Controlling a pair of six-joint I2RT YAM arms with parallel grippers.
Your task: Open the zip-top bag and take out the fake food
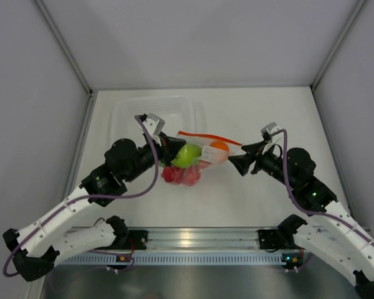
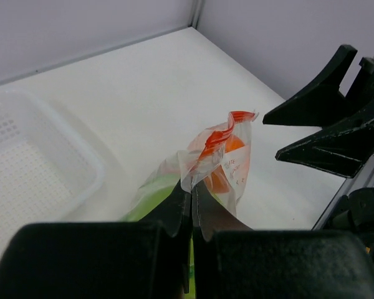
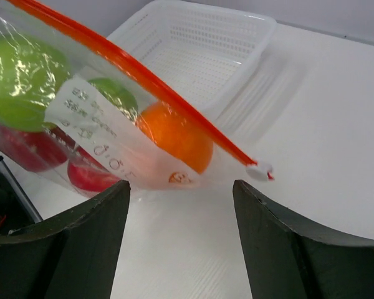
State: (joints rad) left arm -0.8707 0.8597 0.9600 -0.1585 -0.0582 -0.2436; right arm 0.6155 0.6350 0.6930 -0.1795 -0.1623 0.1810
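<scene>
The zip-top bag (image 1: 202,149) is a clear pouch with an orange zipper strip (image 3: 143,81) and a small white slider (image 3: 260,170) at the strip's end. It hangs high over the table's middle. Inside is the fake food: a lime green fruit (image 1: 187,156), an orange one (image 3: 174,134) and red ones (image 1: 181,175). My left gripper (image 2: 192,187) is shut on a crumpled fold of the bag's plastic at its left end. At the bag's right end my right gripper (image 3: 181,190) stands open, its fingers just short of the corner and touching nothing.
A white perforated basket (image 3: 199,50) sits on the table behind the bag, toward the back left (image 1: 159,112). Grey walls enclose the white table on three sides. In the left wrist view the right gripper's black fingers (image 2: 324,131) show at the right.
</scene>
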